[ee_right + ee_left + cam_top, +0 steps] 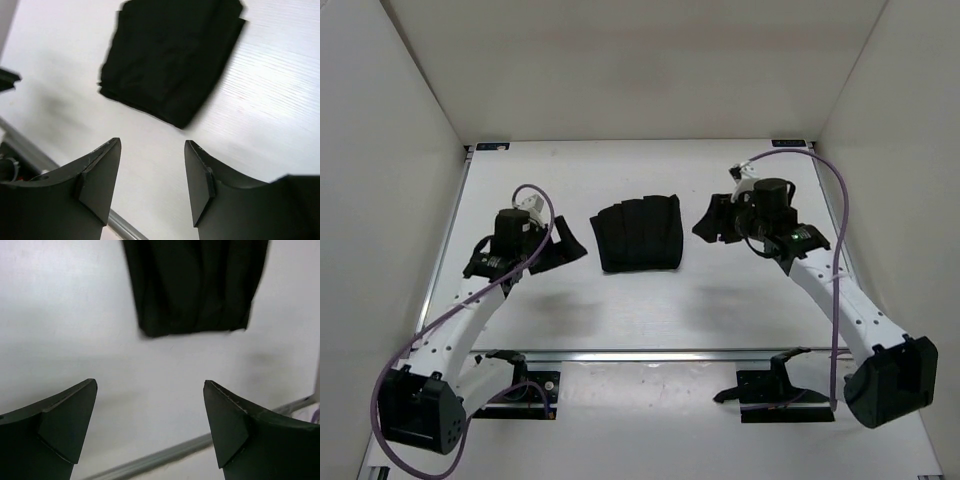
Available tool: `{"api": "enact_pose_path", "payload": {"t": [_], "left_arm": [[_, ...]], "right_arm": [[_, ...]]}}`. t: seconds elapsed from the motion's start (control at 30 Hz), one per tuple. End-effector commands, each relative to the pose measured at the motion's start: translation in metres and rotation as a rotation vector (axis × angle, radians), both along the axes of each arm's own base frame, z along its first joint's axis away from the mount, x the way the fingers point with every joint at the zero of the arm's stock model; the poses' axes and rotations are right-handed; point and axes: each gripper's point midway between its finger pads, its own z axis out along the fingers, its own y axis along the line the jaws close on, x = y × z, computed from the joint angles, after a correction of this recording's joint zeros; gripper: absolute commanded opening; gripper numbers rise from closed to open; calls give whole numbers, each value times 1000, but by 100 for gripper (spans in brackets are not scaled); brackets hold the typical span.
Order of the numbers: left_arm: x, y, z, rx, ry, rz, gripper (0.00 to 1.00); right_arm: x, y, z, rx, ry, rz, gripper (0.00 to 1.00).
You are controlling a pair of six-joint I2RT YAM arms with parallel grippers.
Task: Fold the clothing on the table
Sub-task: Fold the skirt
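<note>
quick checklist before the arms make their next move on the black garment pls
1. left pincer open, nothing between its jaws: ok
2. right pincer open, nothing between its jaws: ok
3. clothing lies apart from both pincers: ok
4. clothing lies on the table, well inside its edges: ok
5. fold finished, layers even: cannot tell, the black cloth hides its layers

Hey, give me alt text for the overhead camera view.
A folded black pleated garment lies untouched in the middle of the white table. The left hand and right hand flank it, both open and empty.
</note>
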Motion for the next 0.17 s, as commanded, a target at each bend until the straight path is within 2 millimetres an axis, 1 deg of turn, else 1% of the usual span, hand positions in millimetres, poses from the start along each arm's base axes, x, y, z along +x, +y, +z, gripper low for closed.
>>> {"api": "enact_pose_path", "payload": {"t": [0.0, 0.03, 0.07, 0.13], "left_arm": [[-56, 17, -45, 129, 202, -84, 99], [-60, 17, -47, 120, 196, -92, 98], [-59, 18, -44, 105, 182, -81, 99], [-61, 22, -36, 118, 148, -65, 99]], "right_arm": [[-8, -44, -9, -98, -7, -95, 51], [-11, -54, -10, -100, -11, -114, 52], [-15, -61, -1, -97, -43, -126, 52], [-14, -82, -3, -137, -70, -166, 55]]}}
